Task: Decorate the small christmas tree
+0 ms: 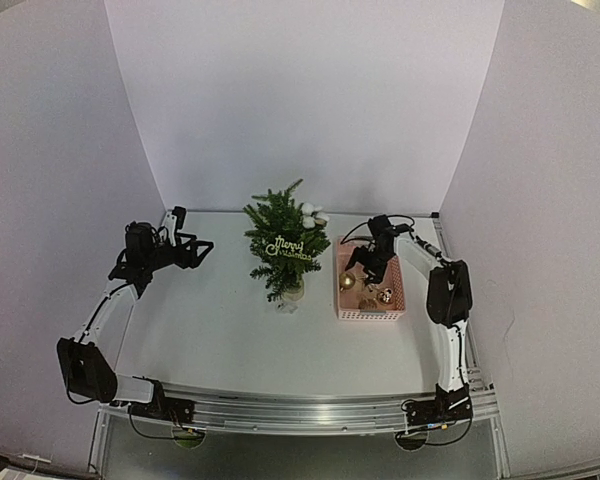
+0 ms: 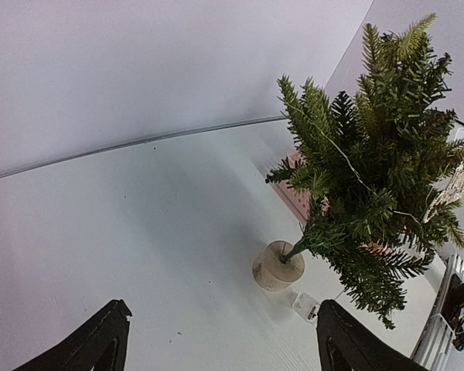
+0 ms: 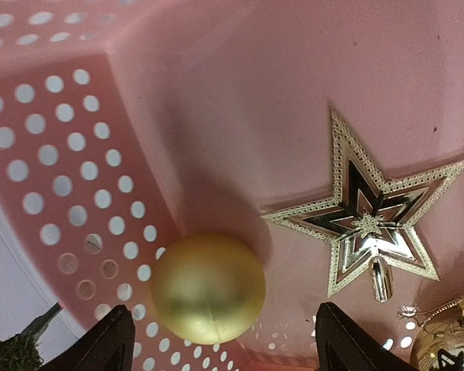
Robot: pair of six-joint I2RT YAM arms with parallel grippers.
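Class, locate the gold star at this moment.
In the right wrist view, the gold star lies inside the pink basket, right of the gold ball.

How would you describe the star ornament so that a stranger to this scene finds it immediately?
Find the pink basket standing right of the small christmas tree. On its floor, beside a matte gold ball, lies the star. Unlike the round ball, it is flat and five-pointed, glittery gold with a shiny centre.
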